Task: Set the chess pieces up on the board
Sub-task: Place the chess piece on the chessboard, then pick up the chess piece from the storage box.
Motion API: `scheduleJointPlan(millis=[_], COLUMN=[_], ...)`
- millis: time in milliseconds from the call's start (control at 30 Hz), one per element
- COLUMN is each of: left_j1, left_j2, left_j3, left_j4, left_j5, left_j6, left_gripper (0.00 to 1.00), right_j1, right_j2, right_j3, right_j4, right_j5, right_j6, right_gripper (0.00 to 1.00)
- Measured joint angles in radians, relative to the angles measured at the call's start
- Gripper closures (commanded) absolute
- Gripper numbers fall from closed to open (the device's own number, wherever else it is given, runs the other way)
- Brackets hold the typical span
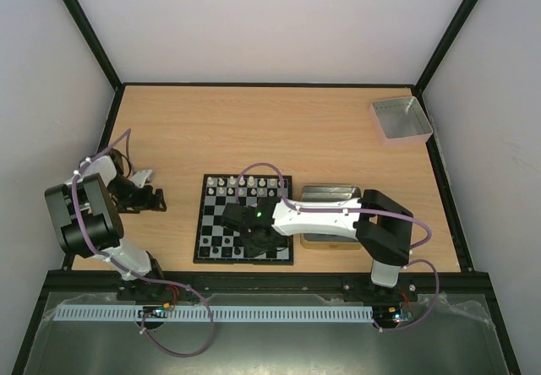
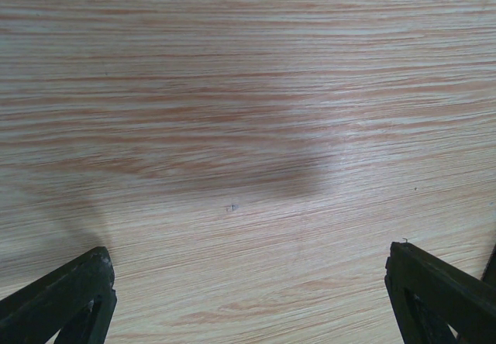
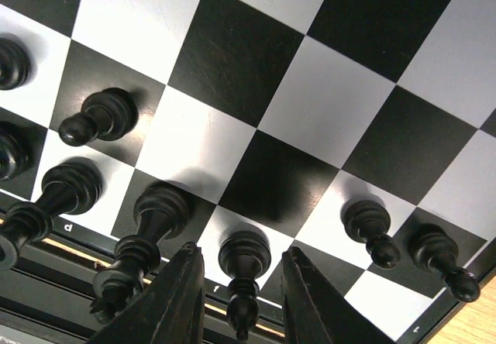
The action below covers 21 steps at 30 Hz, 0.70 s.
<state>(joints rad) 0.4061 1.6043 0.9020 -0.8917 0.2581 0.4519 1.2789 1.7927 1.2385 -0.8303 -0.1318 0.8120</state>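
My right gripper [image 3: 242, 252] slightly parted astride a black piece [image 3: 243, 270] on the board [image 3: 306, 104] edge, not touching it, my left gripper [image 2: 248, 255] spread wide over the table [image 2: 232, 88].

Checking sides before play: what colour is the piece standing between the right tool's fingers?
Black; the chess piece shows best in the right wrist view.

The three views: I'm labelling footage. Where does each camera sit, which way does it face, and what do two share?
Top external: above and behind the arm bases, looking down at the table and board; left arm and right arm show.
Left wrist: on the left arm, facing down at bare wood; the left tool shows, wide open.
Right wrist: on the right arm, close over the board's edge; the right tool flanks a black piece.
Shared: top external and right wrist both show the board.
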Motion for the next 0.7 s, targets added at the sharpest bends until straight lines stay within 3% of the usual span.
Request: scheduleJointPlan(millis=[533, 700], left_j1=[0.0, 0.0], left_j2=[0.0, 0.0], left_j3=[0.0, 0.0], left_j4=[0.0, 0.0], left_j5=[0.0, 0.0], left_j6=[0.0, 0.0], left_gripper=[0.05, 0.05], right_j1=[-0.019, -0.171], right_j2=[0.015, -0.071], right_j3=[0.072, 0.029], right_j4=[-0.069, -0.081], right_j5=[0.088, 0.13], right_j6=[-0.014, -0.011], right_gripper=[0.74, 0.72])
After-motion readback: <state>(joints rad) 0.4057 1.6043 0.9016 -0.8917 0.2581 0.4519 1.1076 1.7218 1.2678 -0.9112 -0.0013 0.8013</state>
